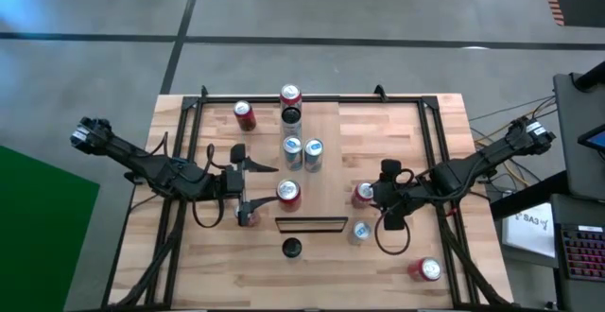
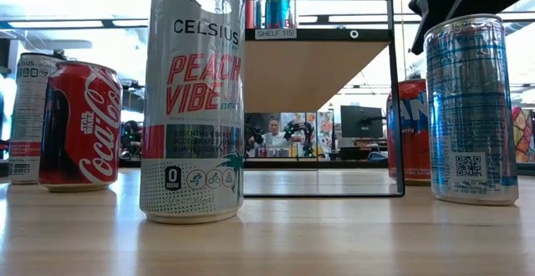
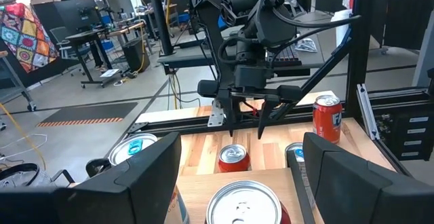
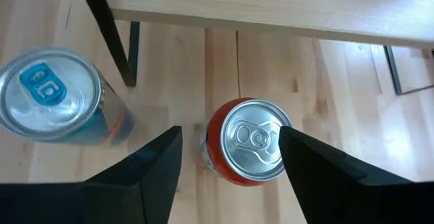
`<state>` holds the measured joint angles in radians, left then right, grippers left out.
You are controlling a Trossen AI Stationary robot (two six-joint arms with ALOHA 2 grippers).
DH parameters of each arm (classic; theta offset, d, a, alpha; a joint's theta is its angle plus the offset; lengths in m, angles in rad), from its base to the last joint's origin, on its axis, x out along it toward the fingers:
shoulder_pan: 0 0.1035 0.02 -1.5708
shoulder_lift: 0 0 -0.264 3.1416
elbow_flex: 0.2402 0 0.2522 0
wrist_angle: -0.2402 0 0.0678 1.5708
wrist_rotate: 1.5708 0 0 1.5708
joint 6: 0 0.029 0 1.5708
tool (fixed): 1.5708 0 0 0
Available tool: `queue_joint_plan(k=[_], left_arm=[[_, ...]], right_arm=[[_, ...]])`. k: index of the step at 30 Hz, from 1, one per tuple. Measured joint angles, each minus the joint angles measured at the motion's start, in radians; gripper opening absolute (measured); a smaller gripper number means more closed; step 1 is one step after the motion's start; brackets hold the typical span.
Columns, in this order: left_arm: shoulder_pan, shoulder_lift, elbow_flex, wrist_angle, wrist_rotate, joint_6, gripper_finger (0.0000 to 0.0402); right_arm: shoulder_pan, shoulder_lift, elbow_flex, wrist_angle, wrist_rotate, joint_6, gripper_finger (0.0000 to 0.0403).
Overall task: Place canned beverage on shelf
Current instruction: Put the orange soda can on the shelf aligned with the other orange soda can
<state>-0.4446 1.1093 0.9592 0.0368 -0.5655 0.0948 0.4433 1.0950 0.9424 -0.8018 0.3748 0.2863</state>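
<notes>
The right gripper [image 4: 230, 166] hangs directly over a red can [image 4: 249, 149] that stands upright on the planked tabletop [image 1: 416, 132]. Its 2 fingers [image 4: 146, 180] are spread to either side of the can's lid with a clear gap on the left only, so it holds nothing. The overhead view puts this gripper [image 1: 383, 197] just right of the table's centre, the red can [image 1: 363, 194] at its tip. This reads as either a can just set down or a grasp about to begin; the frames alone do not settle which.

The shelf [image 4: 271, 10], a raised board of light wood on a thin black frame, runs just beyond that can in the right wrist view. In the low view its label reads "SHELF 15" [image 2: 276, 33], and cans appear to stand on top of it. The red can is therefore beside the shelf, at table level, not on it.

A blue-tabbed silver can [image 4: 51, 98] stands near the red one, apart from it.

The left gripper [image 1: 248, 184] sits left of centre, fingers open and empty. In its wrist view the 2 fingers [image 3: 146, 170] frame a red-topped can [image 3: 244, 203] below them, which it does not touch.

A tall Celsius can [image 2: 194, 100] and a Coca-Cola can [image 2: 81, 125] stand in the foreground of the low view, well away from both grippers.

Judgement: the placement is not complete for this red can.
</notes>
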Motion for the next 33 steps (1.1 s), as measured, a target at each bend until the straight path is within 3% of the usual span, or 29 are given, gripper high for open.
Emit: queue_joint_plan(k=[13,18,25,33], left_arm=[[0.0,0.0,0.0,0.0,0.0,0.0,0.0276],[0.0,0.0,0.0,0.0,0.0,0.0,0.0276],[0.0,0.0,0.0,0.0,0.0,0.0,0.0276],[0.0,0.0,0.0,0.0,0.0,0.0,0.0276]], right_arm=[[-0.004,0.017,0.0,0.023,0.013,0.0,0.0241],[-0.046,0.043,0.0,0.023,0.032,0.065,0.0265],[-0.126,0.046,0.0,0.023,-0.078,0.118,0.0304],[-0.157,0.046,-0.021,0.023,-0.093,0.115,0.0344]])
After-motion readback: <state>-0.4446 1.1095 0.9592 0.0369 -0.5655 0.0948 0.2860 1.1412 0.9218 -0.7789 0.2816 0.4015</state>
